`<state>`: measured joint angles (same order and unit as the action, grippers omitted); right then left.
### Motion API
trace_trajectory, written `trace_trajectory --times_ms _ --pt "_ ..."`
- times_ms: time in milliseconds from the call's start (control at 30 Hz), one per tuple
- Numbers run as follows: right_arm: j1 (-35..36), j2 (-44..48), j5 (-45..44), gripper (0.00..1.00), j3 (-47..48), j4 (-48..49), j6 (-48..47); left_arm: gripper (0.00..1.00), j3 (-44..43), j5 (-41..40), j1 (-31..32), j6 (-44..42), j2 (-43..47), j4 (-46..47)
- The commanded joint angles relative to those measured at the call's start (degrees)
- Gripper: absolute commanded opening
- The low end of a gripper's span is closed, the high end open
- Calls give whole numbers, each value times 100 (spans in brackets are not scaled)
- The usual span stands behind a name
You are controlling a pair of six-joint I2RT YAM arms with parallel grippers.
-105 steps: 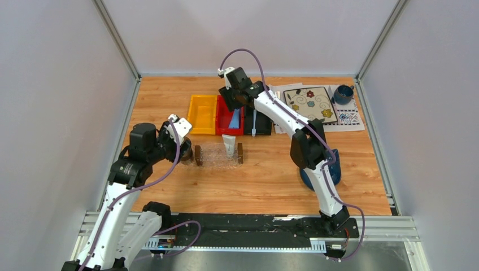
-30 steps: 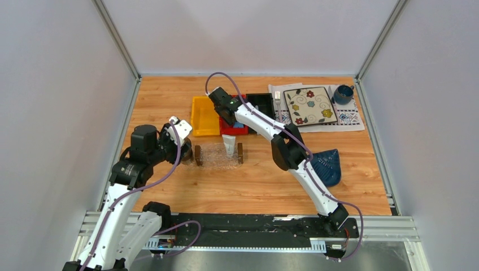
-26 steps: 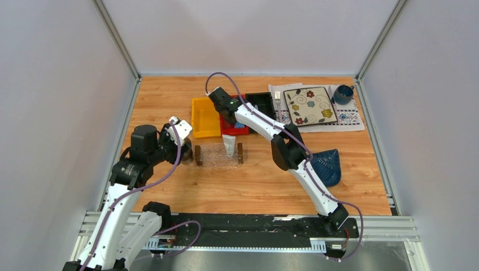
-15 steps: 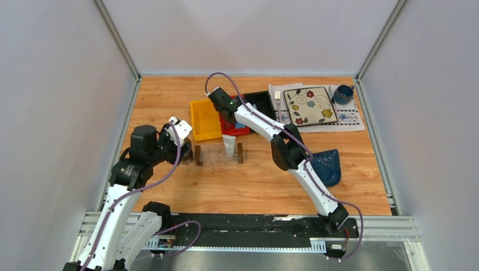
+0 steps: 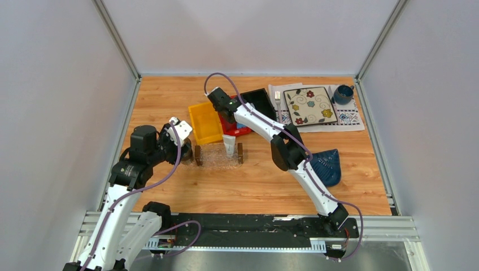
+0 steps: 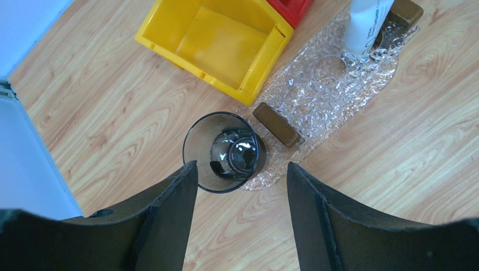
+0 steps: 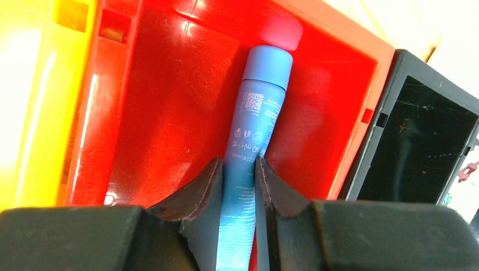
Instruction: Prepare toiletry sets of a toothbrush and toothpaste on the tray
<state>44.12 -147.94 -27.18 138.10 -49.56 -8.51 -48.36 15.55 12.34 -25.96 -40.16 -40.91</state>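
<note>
The bright blue toothpaste tube (image 7: 257, 107) lies in the red bin (image 7: 164, 101). My right gripper (image 7: 237, 169) is shut on its lower half, and sits low over that bin in the top view (image 5: 225, 108). The white-grey toothpaste tube (image 5: 229, 145) stands in the clear tray (image 5: 214, 157), next to its right brown block; it also shows in the left wrist view (image 6: 367, 22). My left gripper (image 6: 243, 169) is open and empty, above a dark glass (image 6: 224, 152) that touches the tray's (image 6: 327, 84) left end. The toothbrush is not in view.
The yellow bin (image 5: 206, 121), the red bin (image 5: 240, 123) and a black bin (image 5: 261, 100) stand in a skewed row behind the tray. A floral plate (image 5: 309, 104), a fork (image 5: 278, 100) and a blue cup (image 5: 342, 93) are at the back right. A dark blue leaf dish (image 5: 327, 166) lies at the right.
My right gripper came down into the red bin and closed on the blue tube. The three bins have turned and shifted slightly. My left arm has not moved.
</note>
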Motion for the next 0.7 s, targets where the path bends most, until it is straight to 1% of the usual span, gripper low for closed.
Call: trace_trajectory --times_ms 0,400,667 --pt "-9 169 -253 14 366 192 -124 67 11 80 -30 -76 61 92" --pt "-149 125 -209 8 375 421 86 67 37 71 -39 -85 35 109" --pt "-158 265 -182 5 375 500 201 67 28 53 -39 -129 17 100"
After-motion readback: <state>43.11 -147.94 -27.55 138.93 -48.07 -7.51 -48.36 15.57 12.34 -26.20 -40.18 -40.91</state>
